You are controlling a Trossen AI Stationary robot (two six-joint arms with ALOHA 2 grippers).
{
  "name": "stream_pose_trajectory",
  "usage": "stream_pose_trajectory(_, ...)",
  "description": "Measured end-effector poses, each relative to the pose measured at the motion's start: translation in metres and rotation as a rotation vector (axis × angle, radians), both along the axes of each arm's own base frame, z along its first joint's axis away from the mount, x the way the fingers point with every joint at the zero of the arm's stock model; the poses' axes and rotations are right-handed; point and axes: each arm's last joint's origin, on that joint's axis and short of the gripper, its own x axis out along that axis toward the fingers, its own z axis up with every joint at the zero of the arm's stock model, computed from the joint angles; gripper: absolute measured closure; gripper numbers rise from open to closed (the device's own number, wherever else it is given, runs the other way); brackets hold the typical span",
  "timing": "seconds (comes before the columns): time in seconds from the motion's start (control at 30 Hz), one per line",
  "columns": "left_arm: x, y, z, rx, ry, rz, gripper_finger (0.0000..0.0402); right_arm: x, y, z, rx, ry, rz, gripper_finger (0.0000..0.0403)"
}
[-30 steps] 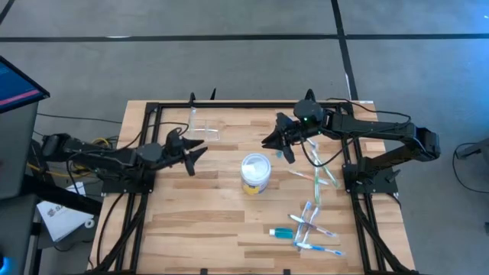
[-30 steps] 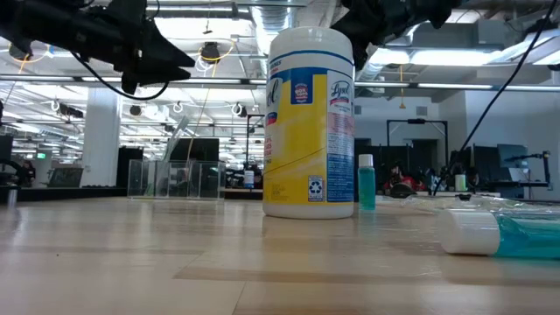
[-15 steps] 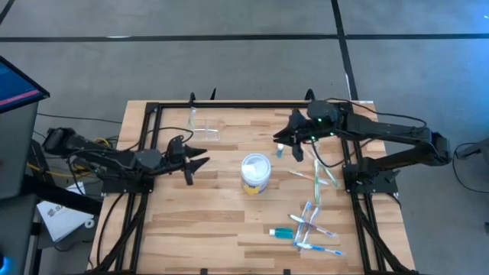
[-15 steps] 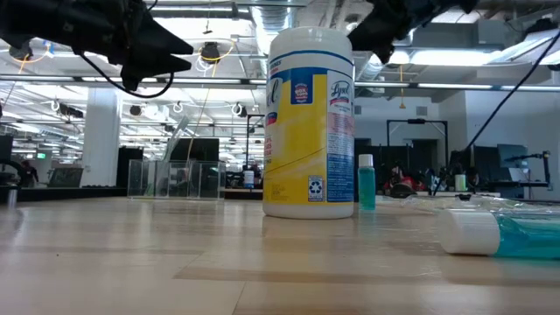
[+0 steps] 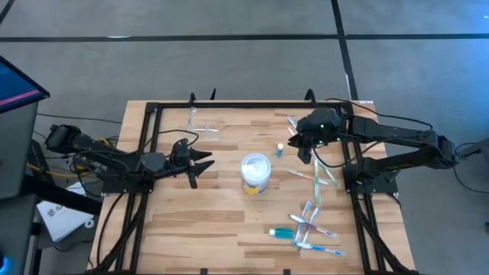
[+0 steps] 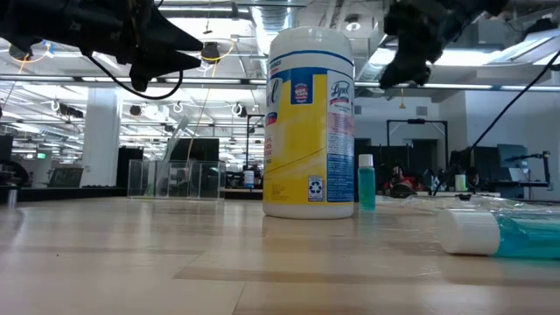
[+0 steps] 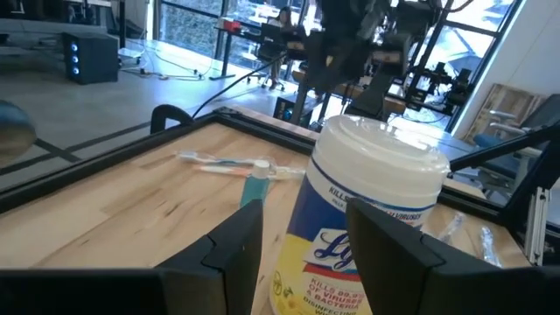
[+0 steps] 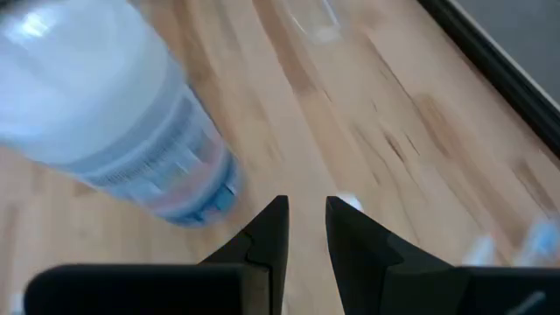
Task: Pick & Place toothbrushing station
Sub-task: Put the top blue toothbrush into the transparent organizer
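Clear plastic toothbrushing station [image 5: 200, 128] stands untouched near bench's far-left corner. Left gripper [image 5: 200, 161] hovers spread, empty; right gripper [image 5: 305, 149] empty, fingers narrowly parted.

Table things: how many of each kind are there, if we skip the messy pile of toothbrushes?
Yellow wipes tub: 1
See-through organiser stand: 1
Blue-green bottles: 2, one upright bottle and one lying bottle
Total: 4
The toothbrushes overlap too much to count.
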Motion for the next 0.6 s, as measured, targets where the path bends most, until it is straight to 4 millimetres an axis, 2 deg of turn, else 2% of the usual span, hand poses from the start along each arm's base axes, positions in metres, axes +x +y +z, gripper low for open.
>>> stream_pose_trajectory(0.13,0.000,0.000,0.000,-0.001,-0.004,0.000,0.0243,-0.007,-0.006,-0.008,-0.005,0.115,-0.107,0.0332)
stream_pose_trajectory(0.33,0.001,0.000,0.000,-0.001,-0.006,0.001,0.0243,-0.009,-0.027,-0.021,0.036,0.212,-0.228,0.0332)
stream_pose_trajectory(0.6,0.000,-0.002,0.001,-0.004,-0.009,-0.014,0.0243,-0.012,-0.057,-0.053,0.076,0.347,-0.320,0.0332)
